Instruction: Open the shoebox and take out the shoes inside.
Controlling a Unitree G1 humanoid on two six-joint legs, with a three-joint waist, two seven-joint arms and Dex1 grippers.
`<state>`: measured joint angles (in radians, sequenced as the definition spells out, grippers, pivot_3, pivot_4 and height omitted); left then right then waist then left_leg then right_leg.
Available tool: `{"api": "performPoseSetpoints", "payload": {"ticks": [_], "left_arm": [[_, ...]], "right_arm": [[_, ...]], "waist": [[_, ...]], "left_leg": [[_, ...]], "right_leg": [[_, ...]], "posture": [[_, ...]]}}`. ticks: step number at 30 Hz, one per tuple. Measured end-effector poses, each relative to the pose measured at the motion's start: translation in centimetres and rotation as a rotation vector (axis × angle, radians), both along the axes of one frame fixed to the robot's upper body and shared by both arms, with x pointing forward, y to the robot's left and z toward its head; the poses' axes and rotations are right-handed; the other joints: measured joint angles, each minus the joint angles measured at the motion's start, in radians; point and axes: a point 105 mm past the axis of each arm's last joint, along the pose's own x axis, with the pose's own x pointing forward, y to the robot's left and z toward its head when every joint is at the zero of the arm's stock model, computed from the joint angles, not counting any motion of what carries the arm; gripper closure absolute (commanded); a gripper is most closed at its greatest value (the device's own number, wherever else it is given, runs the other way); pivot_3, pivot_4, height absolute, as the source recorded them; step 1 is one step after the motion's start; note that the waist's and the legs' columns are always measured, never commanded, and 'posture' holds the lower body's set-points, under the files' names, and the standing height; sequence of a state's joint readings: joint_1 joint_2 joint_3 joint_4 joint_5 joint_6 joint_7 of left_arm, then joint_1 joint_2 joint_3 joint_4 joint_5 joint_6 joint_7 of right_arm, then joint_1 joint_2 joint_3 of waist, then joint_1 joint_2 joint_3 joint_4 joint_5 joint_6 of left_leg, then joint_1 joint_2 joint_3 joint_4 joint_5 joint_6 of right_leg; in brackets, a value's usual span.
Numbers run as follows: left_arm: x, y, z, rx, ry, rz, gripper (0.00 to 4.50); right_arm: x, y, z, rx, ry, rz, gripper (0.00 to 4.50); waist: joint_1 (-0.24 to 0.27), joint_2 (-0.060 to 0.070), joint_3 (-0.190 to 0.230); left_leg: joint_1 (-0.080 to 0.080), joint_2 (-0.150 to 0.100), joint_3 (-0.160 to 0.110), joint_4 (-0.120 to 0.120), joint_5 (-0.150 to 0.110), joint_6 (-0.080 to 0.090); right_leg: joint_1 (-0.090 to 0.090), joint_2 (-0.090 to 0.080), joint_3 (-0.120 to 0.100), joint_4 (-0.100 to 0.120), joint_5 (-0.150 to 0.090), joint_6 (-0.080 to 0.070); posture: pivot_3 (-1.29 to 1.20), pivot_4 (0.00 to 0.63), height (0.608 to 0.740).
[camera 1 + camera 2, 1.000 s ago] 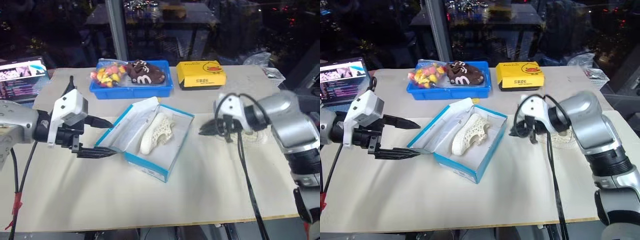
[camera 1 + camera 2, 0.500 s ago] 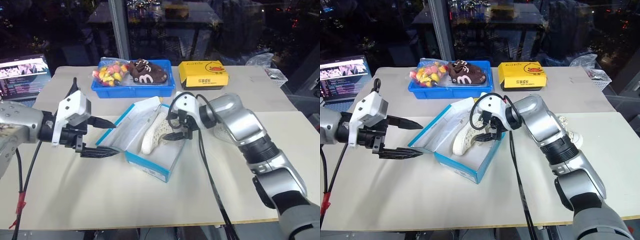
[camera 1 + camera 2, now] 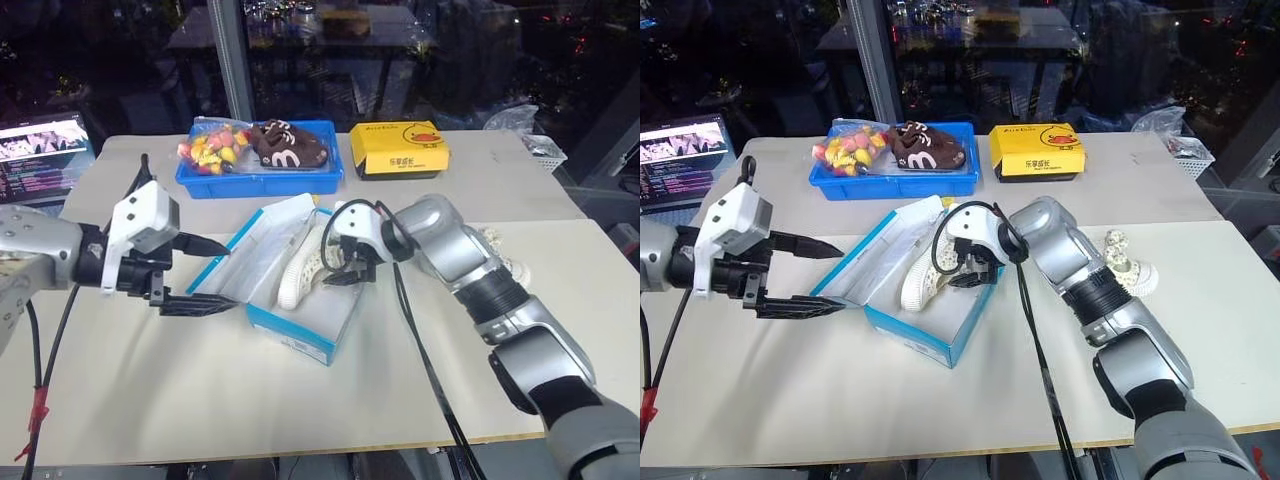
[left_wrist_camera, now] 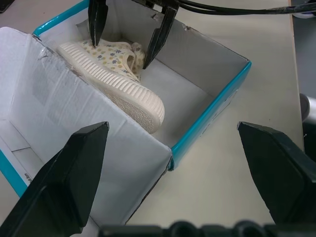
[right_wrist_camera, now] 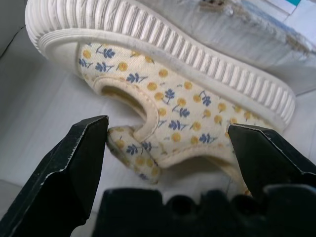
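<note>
Cardboard shoebox [image 3: 300, 335], blue outside, white inside, lies open; one ribbed-soled cream shoe [image 3: 303, 268] inside. Right gripper [image 3: 338, 268] spread, straddling it; left gripper [image 3: 205, 275] wide, empty.

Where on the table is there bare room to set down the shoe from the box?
The near side of the table, in front of the shoebox, is bare. So is the stretch right of the other shoe. Crowded: around the blue tray and yellow box.

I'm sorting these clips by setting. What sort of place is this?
Probably an indoor lab or workshop at night: a plain table with a laptop at its far corner, dark glass behind, and another loaded table beyond it.
</note>
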<state>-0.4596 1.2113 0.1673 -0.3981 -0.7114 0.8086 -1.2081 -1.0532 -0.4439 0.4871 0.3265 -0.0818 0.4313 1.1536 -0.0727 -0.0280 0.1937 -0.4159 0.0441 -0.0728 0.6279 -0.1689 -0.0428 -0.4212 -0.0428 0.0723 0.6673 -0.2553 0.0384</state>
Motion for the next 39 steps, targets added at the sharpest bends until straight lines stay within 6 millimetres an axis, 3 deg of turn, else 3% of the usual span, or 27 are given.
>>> {"api": "performPoseSetpoints", "payload": {"ticks": [10,17,22,31,35,39], "left_arm": [[0.0,0.0,0.2,-0.001,-0.014,0.01,0.0],[0.1,0.0,0.2,-0.003,-0.017,0.014,0.0],[0.2,0.1,0.2,-0.004,-0.018,0.016,0.0],[0.2,0.0,0.3,-0.003,-0.024,0.014,0.0],[0.3,-0.2,0.5,-0.001,-0.03,0.006,0.0],[0.4,-0.5,0.6,0.002,-0.033,-0.006,0.0]], "right_arm": [[0.0,0.2,-0.1,-0.013,-0.003,0.014,4.47],[0.0,0.8,0.2,0.011,-0.015,0.015,4.47],[-0.2,1.6,1.4,0.092,-0.035,0.027,4.47],[-2.7,3.0,7.9,0.282,-0.135,0.118,4.47],[-2.8,2.7,9.3,0.334,-0.146,0.106,4.47],[-2.7,1.6,12.0,0.424,-0.16,0.074,4.47]], "waist": [[0.0,0.0,0.0],[-0.001,0.0,0.0],[0.0,0.0,0.0],[0.003,0.0,0.001],[0.004,0.0,0.001],[0.004,0.001,0.001]], "left_leg": [[0.0,0.0,0.0,0.0,0.0,0.0],[0.0,0.0,0.0,-0.001,0.0,0.0],[-0.002,0.0,0.0,-0.002,0.0,0.0],[-0.004,0.0,0.0,-0.001,0.0,0.0],[-0.004,0.0,0.0,-0.001,0.0,0.0],[-0.004,0.0,0.0,-0.001,0.0,0.0]], "right_leg": [[0.0,0.0,0.0,0.0,0.0,0.0],[-0.001,0.0,0.0,0.0,0.0,0.0],[-0.003,0.001,0.0,0.0,0.0,-0.001],[-0.004,0.0,0.0,0.0,0.0,-0.001],[-0.004,0.0,0.0,0.0,0.0,-0.001],[-0.004,0.0,0.0,0.0,0.0,-0.001]], "posture": [[0.0,0.15,0.74],[0.0,0.15,0.74],[0.0,0.15,0.74],[0.0,0.15,0.74],[0.0,0.15,0.74],[0.0,0.15,0.74]]}}
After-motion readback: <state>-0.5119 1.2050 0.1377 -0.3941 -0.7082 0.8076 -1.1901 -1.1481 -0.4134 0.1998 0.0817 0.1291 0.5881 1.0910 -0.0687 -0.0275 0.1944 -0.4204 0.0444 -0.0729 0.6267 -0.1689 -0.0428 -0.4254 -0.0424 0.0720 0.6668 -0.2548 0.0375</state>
